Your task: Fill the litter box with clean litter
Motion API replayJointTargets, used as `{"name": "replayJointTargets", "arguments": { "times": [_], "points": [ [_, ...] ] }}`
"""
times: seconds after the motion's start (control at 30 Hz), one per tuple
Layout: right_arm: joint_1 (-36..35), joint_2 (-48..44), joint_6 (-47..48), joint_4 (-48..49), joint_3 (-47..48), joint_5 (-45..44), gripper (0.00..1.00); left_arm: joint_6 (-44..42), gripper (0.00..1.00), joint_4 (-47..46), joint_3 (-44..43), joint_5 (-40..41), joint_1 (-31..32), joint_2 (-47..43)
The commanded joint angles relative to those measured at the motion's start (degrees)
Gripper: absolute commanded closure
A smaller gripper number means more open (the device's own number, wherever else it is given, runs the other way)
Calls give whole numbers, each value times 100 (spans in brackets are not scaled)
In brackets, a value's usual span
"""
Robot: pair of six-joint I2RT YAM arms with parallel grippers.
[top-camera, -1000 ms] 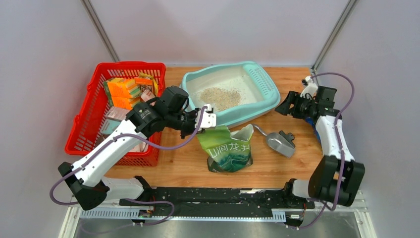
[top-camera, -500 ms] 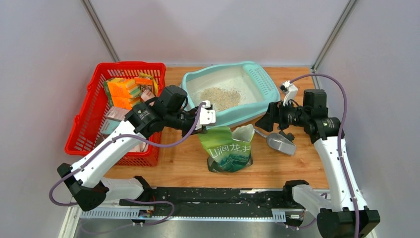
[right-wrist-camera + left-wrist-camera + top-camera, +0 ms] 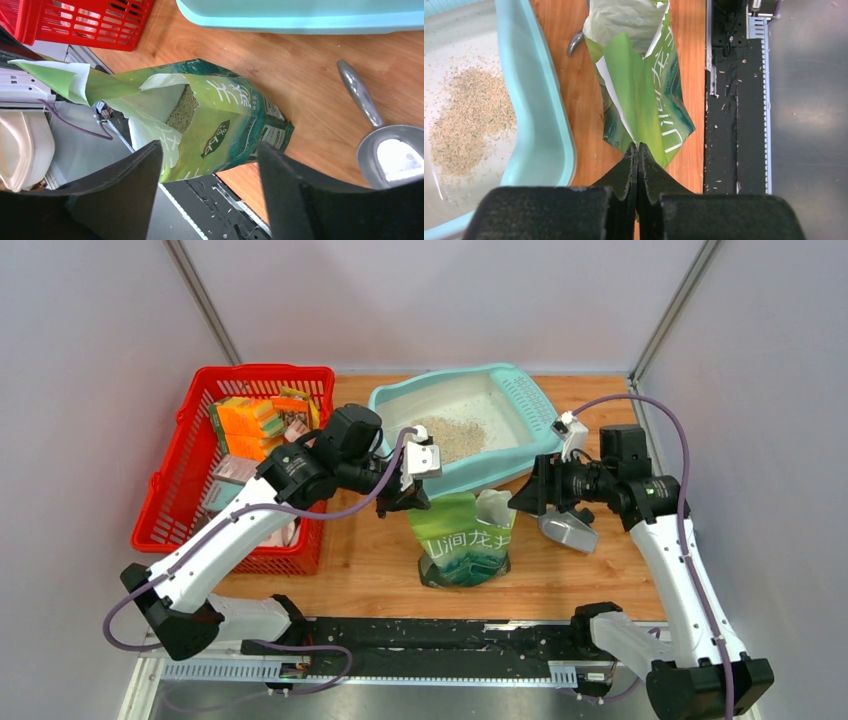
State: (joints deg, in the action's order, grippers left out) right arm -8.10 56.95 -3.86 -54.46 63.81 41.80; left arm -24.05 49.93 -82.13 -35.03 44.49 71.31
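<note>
Near centre, left end effector [image 3: 638,152] pinches the top edge of the green bag [image 3: 462,540], apparently steadying it; right end effector [image 3: 207,147] gapes at its mouth. Far side, litter box [image 3: 480,475] holds only a little clean litter [image 3: 447,436].

The top view looks down from above and behind the near edge, taking in the whole table [image 3: 380,565]. Both wrist views sit close on the green bag [image 3: 644,100]: the left from above, beside the litter box [image 3: 541,100], the right from the bag's right side.
</note>
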Motion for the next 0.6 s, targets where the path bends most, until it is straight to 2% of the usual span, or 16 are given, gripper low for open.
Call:
{"name": "replayJointTargets", "arguments": {
  "times": [0.0,0.1,0.17,0.23,0.37,0.4,0.43,0.5,0.57],
  "points": [
    [-201,53,-71,-197,132,-383,34,419,100,-836,-479,-531,-28,-12],
    [-254,193,-80,-241,307,-559,50,489,100,-880,-594,-584,-28,50],
    [-280,290,-98,-241,526,-638,56,533,100,-906,-655,-611,-28,85],
    [-333,413,-106,-223,676,-673,56,577,100,-932,-682,-628,-28,111],
    [-508,563,-54,-258,949,-604,71,630,100,-1003,-699,-681,-28,164],
    [-517,572,-62,-258,940,-507,71,639,100,-1012,-699,-681,-28,164],
    [-517,580,-71,-267,914,-237,68,630,100,-1020,-699,-690,-28,173],
    [-500,519,-37,-241,818,2,48,586,100,-977,-691,-664,-19,190],
    [-352,423,585,-425,843,415,30,455,100,-854,-682,-620,-28,173]
  ]
}}
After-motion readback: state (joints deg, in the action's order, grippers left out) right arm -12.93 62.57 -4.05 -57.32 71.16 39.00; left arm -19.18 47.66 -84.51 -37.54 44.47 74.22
